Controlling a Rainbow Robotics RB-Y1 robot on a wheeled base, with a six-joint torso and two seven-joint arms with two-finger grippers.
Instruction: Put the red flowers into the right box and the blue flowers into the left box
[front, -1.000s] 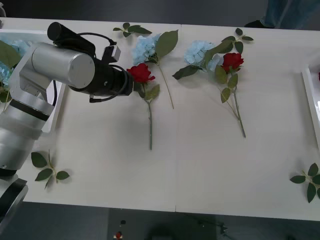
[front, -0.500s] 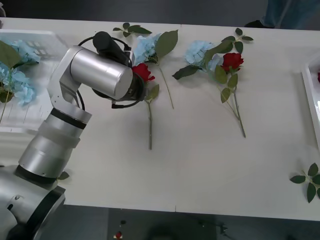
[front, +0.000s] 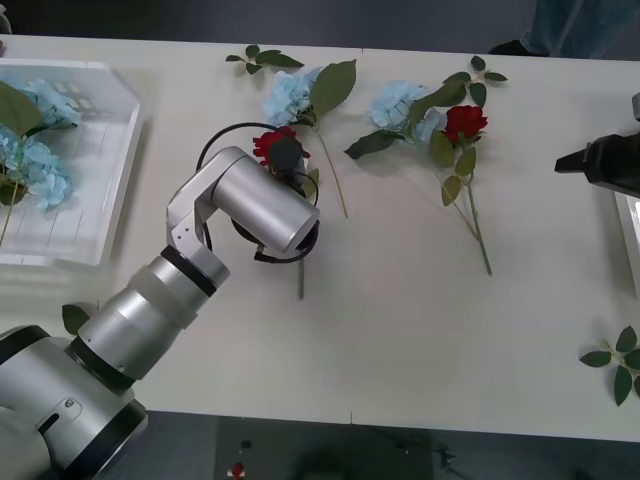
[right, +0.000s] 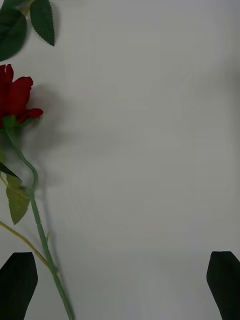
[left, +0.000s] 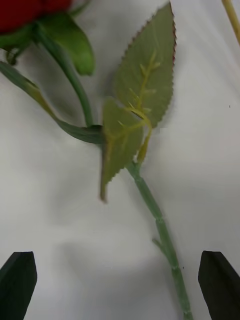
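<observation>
The red flowers on the counter number two in the front view: one rose in the upper middle of the frame, its bloom peeking out just above the left arm's silver wrist, and another rose in the upper right, its stem running down toward the frame's centre right. Two blue flowers lie beside them, one cluster just above the first rose and another cluster just left of the second. More pale blue blooms rest in the left box at the upper left. The right box shows as a narrow white rim at the right edge.

The left gripper hangs over the first rose's stem, jaws wide apart with the stem between the two black fingertips, not touching it. The right gripper sits at the front view's right edge, above the counter beside the second rose's stem, jaws wide and holding nothing.

Loose leaf sprigs lie near the lower right.
</observation>
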